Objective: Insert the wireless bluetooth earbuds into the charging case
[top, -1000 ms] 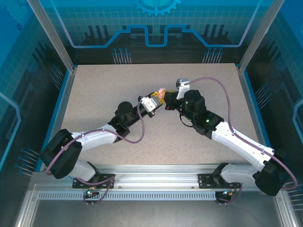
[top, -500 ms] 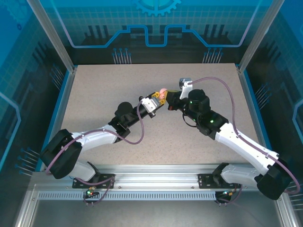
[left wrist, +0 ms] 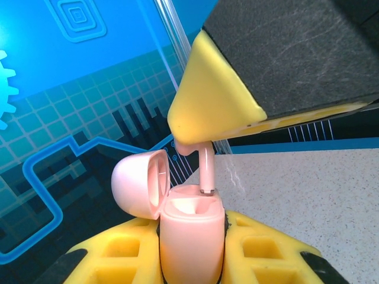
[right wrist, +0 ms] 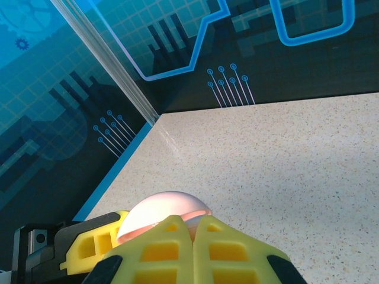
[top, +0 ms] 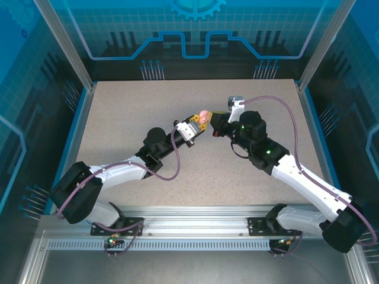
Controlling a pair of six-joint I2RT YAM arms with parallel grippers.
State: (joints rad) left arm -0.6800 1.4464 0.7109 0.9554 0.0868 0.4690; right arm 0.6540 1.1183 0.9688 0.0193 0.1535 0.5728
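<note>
Holding the pink charging case (left wrist: 190,231) lid-open in the clamped left gripper (left wrist: 190,263), we had the right gripper (right wrist: 192,239) pinched shut on a pale pink earbud (left wrist: 205,168), stem pointing straight down, its tip at the case's socket directly below.

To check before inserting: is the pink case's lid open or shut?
Open. In the left wrist view the lid stands swung to the left of the pink case, whose hollow top shows.

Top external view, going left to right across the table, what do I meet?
left arm → left gripper → pink charging case → right gripper → right arm
</note>
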